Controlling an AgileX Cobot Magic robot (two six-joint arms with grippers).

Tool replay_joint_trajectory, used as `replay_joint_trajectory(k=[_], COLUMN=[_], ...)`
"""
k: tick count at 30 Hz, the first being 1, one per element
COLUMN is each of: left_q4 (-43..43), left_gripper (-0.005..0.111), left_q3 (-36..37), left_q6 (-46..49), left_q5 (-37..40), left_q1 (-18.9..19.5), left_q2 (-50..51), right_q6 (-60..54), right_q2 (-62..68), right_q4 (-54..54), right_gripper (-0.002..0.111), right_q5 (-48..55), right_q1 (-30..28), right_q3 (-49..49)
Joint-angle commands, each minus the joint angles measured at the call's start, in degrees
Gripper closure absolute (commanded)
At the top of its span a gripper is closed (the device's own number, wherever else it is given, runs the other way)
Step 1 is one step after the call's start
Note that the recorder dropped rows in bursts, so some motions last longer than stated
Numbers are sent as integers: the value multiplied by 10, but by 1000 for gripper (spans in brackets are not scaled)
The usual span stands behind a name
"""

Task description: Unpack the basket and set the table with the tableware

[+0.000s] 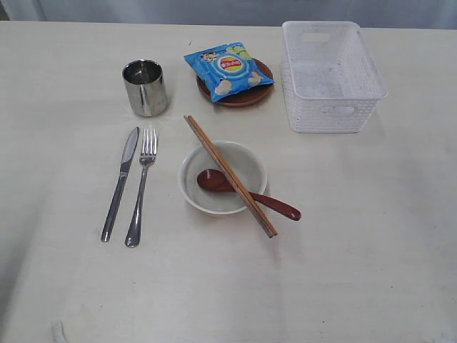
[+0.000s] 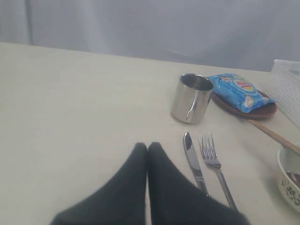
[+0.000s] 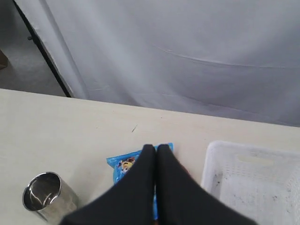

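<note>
Empty basket (image 1: pixel 332 75) on the right of the table (image 1: pixel 371 250); the setting is easily disturbed.
Exterior view: chopsticks (image 1: pixel 230 175) balanced across the bowl (image 1: pixel 222 177) could roll if bumped. Left wrist view: left gripper (image 2: pixel 147 146), pressed together and empty, hangs well short of the knife (image 2: pixel 194 164). Right wrist view: right gripper (image 3: pixel 156 148), likewise closed, hangs high and well short of the chips bag (image 3: pixel 123 166); a low sweep could drag it.

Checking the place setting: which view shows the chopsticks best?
The exterior view: the chopsticks lie whole, side by side across the bowl. The left wrist view catches only one end at its edge; the right wrist view shows none.
</note>
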Motion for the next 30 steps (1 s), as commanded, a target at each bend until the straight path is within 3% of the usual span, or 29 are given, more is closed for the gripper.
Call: replay_joint_trajectory(k=[1, 15, 30], left_q4=[-5, -5, -5], left_gripper=[107, 107, 107], left_q3=[2, 2, 2], left_q6=[0, 0, 0], left_q5=[-6, -6, -6], left_q1=[1, 1, 1], left_q2=[-2, -2, -2], right_q6=[-7, -7, -1], right_q2=[-17, -38, -324], right_q4=[2, 2, 2], right_gripper=[108, 108, 108], right_q5=[-15, -13, -18], right_q1=[1, 0, 0], right_q3=[5, 9, 18])
